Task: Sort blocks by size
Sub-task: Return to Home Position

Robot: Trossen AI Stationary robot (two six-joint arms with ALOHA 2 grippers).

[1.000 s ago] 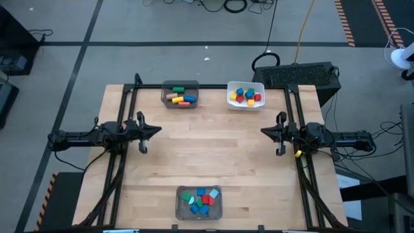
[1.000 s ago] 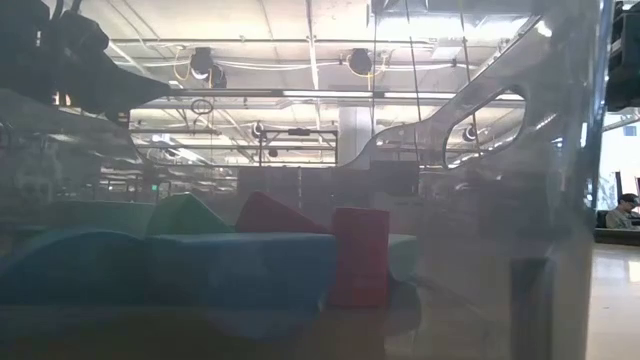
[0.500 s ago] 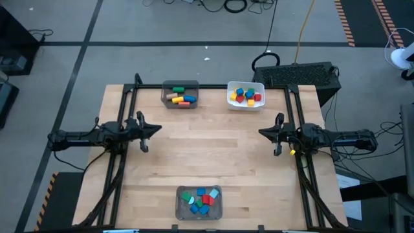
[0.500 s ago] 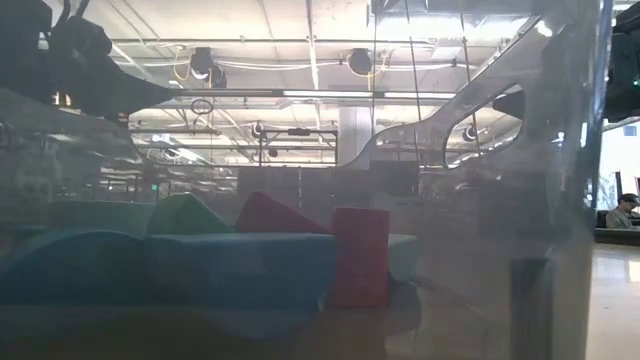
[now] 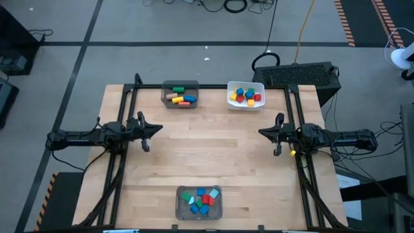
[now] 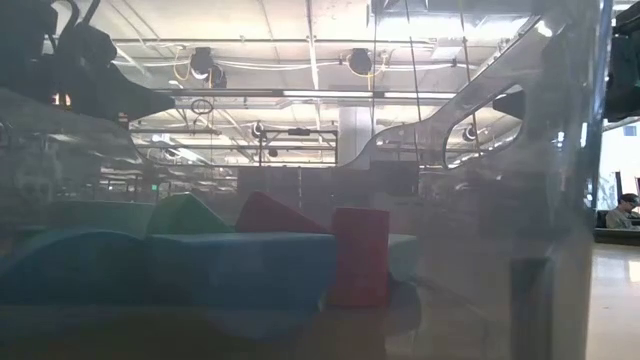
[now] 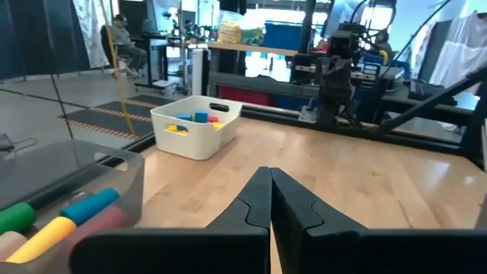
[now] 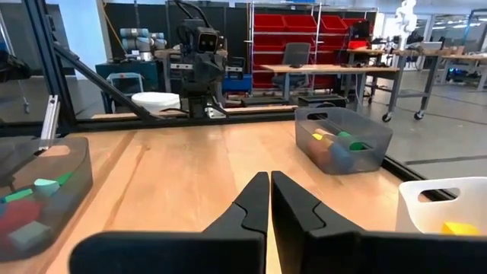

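Hovering at opposite table (image 5: 207, 152) edges, left claw (image 5: 153, 129) and right claw (image 5: 264, 132) — both pinched together — flank binned blocks (image 5: 199, 197).

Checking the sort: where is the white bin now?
In the high view the white bin sits along the table's top edge, right of centre, beside the grey bin and nearer the right arm.

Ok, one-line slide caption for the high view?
Arms parked at table sides, left gripper and right gripper shut; blocks lie in upper grey bin, white bin and lower grey bin.
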